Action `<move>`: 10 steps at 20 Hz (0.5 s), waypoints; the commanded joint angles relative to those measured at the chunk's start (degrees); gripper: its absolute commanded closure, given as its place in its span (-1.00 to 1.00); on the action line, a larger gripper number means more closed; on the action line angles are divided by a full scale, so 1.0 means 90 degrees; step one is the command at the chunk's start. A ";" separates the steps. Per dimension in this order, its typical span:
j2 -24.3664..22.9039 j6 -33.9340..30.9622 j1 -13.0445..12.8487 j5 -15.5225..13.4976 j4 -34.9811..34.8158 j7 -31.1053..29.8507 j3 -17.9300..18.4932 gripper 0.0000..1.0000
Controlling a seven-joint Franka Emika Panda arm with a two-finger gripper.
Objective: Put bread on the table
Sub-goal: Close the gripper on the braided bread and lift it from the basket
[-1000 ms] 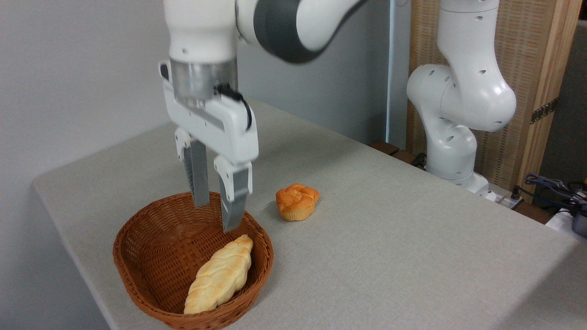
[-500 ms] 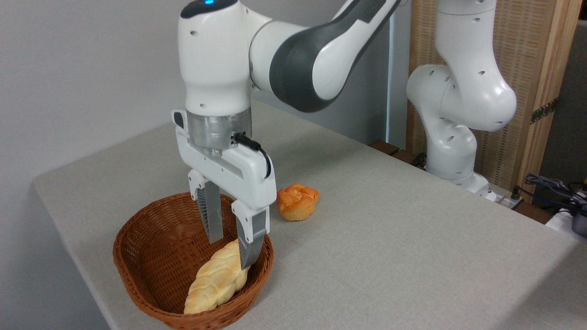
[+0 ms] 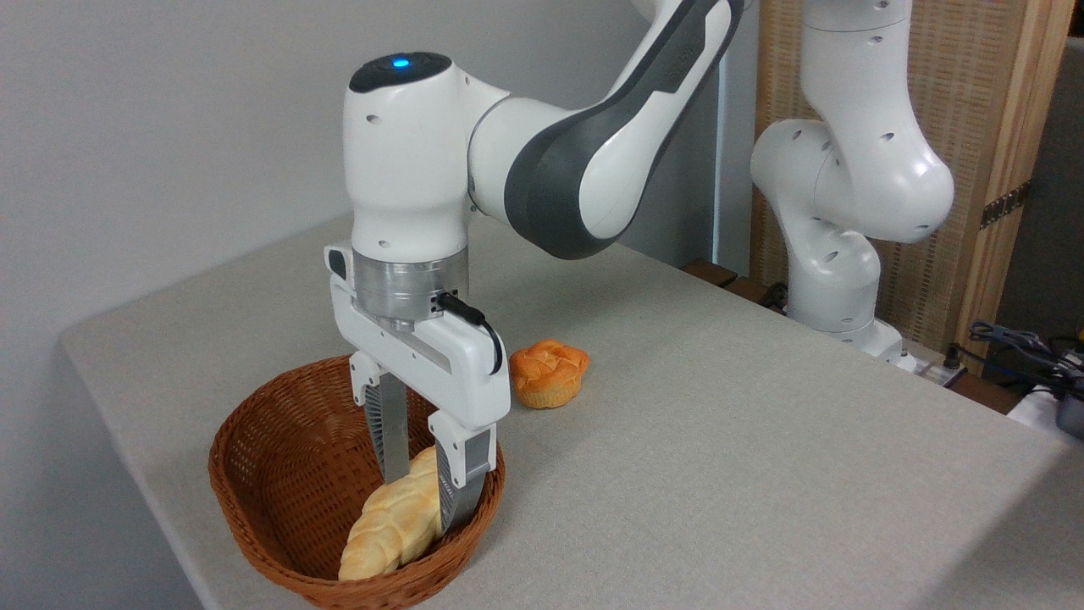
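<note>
While pincer [image 3: 421, 500] straddles it, bread [image 3: 391, 527] inside basket [image 3: 254, 474]

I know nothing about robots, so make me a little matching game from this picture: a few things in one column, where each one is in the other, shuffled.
Things:
1. bread
2. orange bun
3. tool
4. basket

Places:
A. standing on the grey table, near its front left corner
B. lying inside the basket
C. lowered into the basket, one finger on each side of the bread
D. sitting on the table just to the right of the basket

Pairs: 1-B, 2-D, 3-C, 4-A
</note>
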 commanded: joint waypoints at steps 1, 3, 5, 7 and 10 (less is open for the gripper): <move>0.0037 0.0143 -0.0027 -0.0048 -0.0092 -0.0058 -0.0022 -1.00; 0.0067 0.0143 -0.0037 -0.0048 -0.0092 -0.0068 -0.0032 -1.00; 0.0077 0.0143 -0.0037 -0.0048 -0.0092 -0.0058 -0.0032 -1.00; 0.0096 0.0153 -0.0037 -0.0116 -0.0082 -0.0068 -0.0042 -1.00; 0.0135 0.0153 -0.0037 -0.0136 -0.0092 -0.0068 -0.0071 -0.90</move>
